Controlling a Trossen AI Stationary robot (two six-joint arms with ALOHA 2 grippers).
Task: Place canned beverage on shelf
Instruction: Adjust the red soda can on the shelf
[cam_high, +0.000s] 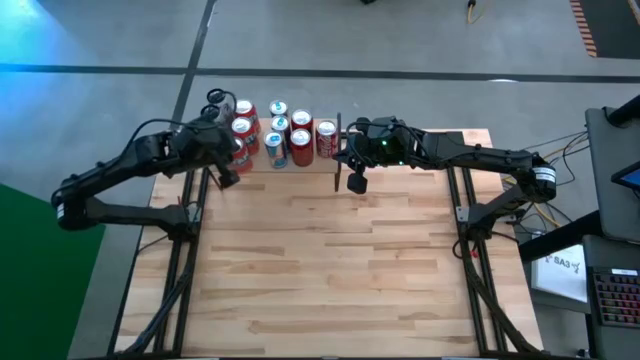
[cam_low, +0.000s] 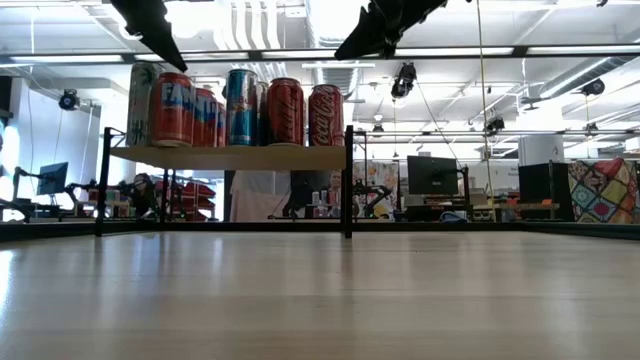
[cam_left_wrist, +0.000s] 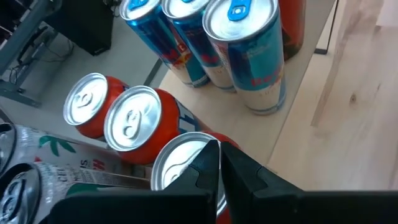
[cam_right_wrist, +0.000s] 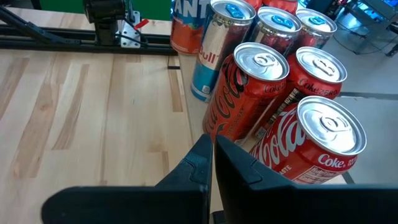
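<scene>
Red cans (cam_high: 300, 135) beside right gripper (cam_high: 352, 168)

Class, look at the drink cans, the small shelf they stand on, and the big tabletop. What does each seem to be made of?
Red and blue cylindrical drink cans: probably aluminium, with shiny silver tops and pull tabs. Small raised shelf: pale matte wood board on thin black uprights, likely metal. Large tabletop: butcher-block wood, visible strips and grain.

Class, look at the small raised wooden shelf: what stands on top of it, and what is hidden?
The shelf carries a cluster of upright cans, red cola ones and slim blue ones. In the low view the front cans cover those behind; the exact count stays unclear.
</scene>
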